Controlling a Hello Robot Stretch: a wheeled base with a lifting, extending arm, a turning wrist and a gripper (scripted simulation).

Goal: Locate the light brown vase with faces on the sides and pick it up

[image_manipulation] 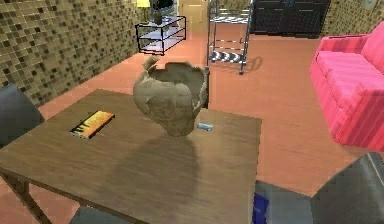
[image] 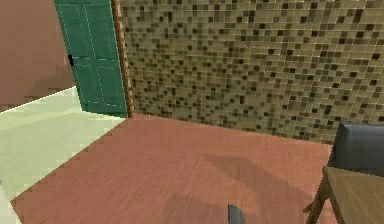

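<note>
Light brown and lumpy, the vase (image_manipulation: pixel 172 95) is at the middle of the arm side view, over the wooden bench (image_manipulation: pixel 120 170). Its wide, ragged mouth points up and its long axis runs close to upright, narrowing to a small foot low down. Raised relief covers its sides, but we cannot make out faces in it. We cannot tell whether the foot rests on the bench top or hangs just clear of it. Nor can we tell the claw's state, whether its fingers are apart, together or set on anything, and the same goes for the arm's pose.

On the bench, left of the vase, lies a flat orange and yellow thing (image_manipulation: pixel 92 123). A small pale thing (image_manipulation: pixel 206 127) lies just beside the vase's right flank. Dark chairs stand at the bench's left (image_manipulation: pixel 15 112) and lower right (image_manipulation: pixel 340 195). Farther out we see a red sofa (image_manipulation: pixel 350 80), a wire rack (image_manipulation: pixel 230 40) and a low black stand (image_manipulation: pixel 160 35).

In the forward view a green door (image: pixel 92 55) adjoins a mosaic tile wall (image: pixel 250 60) above the reddish floor (image: pixel 180 165).
</note>
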